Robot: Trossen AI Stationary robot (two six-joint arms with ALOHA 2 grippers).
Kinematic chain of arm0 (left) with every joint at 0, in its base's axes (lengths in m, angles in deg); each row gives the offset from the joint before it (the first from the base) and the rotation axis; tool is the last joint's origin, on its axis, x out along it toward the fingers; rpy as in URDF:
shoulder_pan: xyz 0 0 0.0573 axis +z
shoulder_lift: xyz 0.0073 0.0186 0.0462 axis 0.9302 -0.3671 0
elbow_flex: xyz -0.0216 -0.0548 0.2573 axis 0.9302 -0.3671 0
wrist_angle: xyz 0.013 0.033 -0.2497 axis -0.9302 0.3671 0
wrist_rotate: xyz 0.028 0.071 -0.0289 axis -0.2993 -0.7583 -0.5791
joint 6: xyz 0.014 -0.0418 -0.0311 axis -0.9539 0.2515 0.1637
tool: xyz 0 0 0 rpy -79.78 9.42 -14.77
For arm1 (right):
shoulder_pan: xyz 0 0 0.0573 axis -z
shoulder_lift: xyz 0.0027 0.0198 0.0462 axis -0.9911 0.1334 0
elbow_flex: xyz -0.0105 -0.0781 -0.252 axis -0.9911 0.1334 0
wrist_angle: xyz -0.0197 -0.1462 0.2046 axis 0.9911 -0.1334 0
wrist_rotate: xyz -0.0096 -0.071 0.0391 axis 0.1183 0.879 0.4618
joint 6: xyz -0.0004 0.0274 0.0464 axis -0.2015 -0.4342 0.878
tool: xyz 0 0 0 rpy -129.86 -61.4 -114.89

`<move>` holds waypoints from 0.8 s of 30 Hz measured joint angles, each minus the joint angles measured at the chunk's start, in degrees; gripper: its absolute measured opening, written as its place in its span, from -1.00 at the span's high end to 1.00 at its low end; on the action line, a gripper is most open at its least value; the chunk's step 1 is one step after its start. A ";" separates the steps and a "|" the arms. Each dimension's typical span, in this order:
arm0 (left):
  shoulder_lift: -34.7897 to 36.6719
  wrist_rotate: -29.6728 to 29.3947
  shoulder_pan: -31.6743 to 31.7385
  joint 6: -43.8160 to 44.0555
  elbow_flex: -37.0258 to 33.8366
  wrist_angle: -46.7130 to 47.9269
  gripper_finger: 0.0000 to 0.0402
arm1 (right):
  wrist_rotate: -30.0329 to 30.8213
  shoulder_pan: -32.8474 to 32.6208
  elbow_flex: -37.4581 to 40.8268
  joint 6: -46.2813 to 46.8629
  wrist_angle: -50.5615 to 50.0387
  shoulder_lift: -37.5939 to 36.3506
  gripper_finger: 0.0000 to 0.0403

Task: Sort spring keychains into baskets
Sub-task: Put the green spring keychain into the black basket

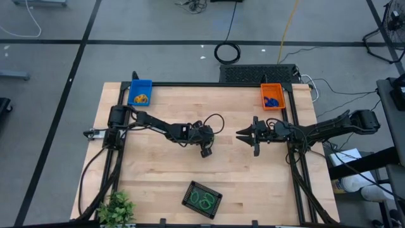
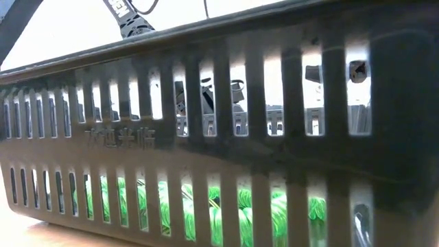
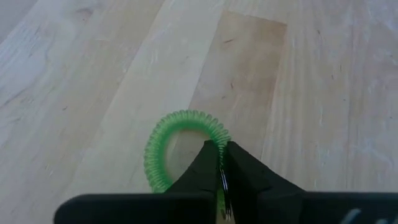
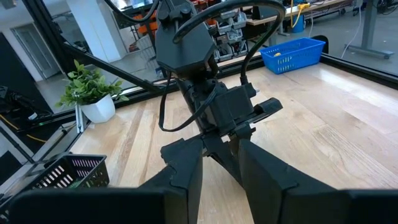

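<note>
Left tool: the left tool is sitting near the middle of the surface, its fingers pinched together on the rim of a green spring keychain, gripping one side of the coil.
Right tool: the right tool is waiting just across from the left one, near the centre; its fingers are standing slightly apart and nothing is showing between them.
Keychain position: the green loop is lying flat on the wood, directly in front of the left fingers.
Handling: judging by its looks, the coil is light, springy and soft; it is likely to stretch or dangle when lifted, so a pinch across the coil wall, as here, is suiting it better than a grab through the centre.
Baskets: the blue basket at the far left corner is holding an orange-yellow piece; the orange basket at the far right is holding blue ones; the black basket at the near edge is holding green coils.
Likely destination: the black basket, going by colour.
Surface: the pale wooden surface is lying inside a dark frame, with a potted plant at its near left corner.
Room: grey floor, cables trailing beyond the far edge.
</note>
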 joint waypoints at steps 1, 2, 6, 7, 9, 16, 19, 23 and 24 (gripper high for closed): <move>0.00 0.02 0.00 -0.02 0.00 -0.01 0.93 | 0.02 0.00 0.00 -0.01 0.00 0.00 0.55; 0.00 0.02 0.00 -0.02 0.00 0.00 0.93 | 0.02 0.00 0.00 0.01 0.00 0.00 0.55; 0.00 0.04 0.00 -0.10 0.00 -0.02 0.91 | 0.01 0.00 0.00 0.01 0.00 0.00 0.55; 0.00 0.05 0.00 -0.17 0.00 -0.02 0.89 | 0.02 0.00 0.00 -0.01 0.00 0.00 0.55; 0.00 0.52 0.02 -0.22 0.00 0.00 0.86 | 0.00 0.00 0.00 -0.01 -0.02 0.00 0.55; 0.00 1.37 0.07 -0.58 -0.02 0.00 0.94 | 0.02 0.00 0.00 0.01 -0.02 0.00 0.55; 0.00 1.40 0.07 -0.27 -0.02 0.00 0.90 | 0.00 0.00 0.00 0.01 0.00 0.00 0.55; 0.00 1.46 0.07 -0.24 -0.02 0.00 0.86 | 0.00 0.00 0.00 0.01 -0.02 0.00 0.55; 0.00 1.44 0.07 -0.24 -0.02 0.00 0.87 | 0.00 0.00 0.00 0.00 -0.02 0.00 0.55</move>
